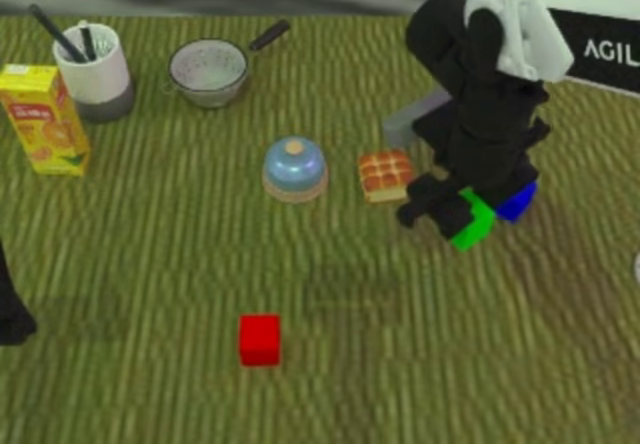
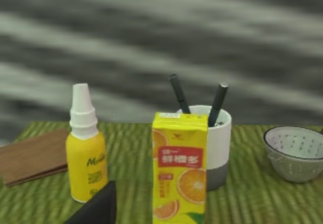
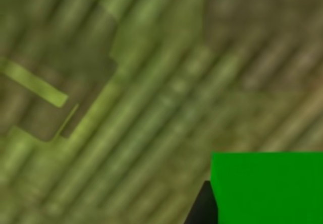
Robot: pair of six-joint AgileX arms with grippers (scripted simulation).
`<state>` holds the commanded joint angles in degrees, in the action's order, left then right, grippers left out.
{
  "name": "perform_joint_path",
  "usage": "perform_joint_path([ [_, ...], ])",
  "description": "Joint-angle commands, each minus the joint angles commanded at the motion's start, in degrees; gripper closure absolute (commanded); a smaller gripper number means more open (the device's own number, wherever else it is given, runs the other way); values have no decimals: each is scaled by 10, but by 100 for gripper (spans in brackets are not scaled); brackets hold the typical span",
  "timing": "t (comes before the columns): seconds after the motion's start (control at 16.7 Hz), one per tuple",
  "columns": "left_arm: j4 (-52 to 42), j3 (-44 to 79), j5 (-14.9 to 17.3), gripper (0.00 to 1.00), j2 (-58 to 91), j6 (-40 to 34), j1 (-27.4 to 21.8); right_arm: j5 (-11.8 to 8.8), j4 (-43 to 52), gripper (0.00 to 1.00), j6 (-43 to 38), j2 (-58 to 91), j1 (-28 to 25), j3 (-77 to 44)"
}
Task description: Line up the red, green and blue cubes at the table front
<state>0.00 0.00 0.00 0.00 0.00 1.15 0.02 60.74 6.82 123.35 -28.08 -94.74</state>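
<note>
Right gripper [image 1: 452, 216] clamped on the green cube [image 1: 473, 222], blue cube [image 1: 517, 202] just beside — could get knocked!

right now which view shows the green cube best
The right wrist view: the green cube fills a corner, large and unblocked, with the table behind it. In the top view the right gripper and arm cover part of it. The left wrist view does not show it.

Top view: I look down at a slant on the tabletop [image 1: 150, 294].
Left wrist: low, level, facing the juice carton [image 2: 179, 168], also upper left in my top view.
Right wrist: close above the green cube [image 3: 267, 186].
</note>
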Motion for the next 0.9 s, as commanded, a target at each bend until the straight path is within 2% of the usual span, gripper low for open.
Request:
perform_joint_path([
  [0.3, 0, 0, 0, 0, 0, 0, 0, 1, 12, 100, -120, 3, -49, -10],
  [0.72, 0, 0, 0, 0, 0, 0, 0, 3, 33, 100, -428, -8, -152, -9],
  [0.9, 0, 0, 0, 0, 0, 0, 0, 4, 36, 100, -522, -20, -187, -6],
])
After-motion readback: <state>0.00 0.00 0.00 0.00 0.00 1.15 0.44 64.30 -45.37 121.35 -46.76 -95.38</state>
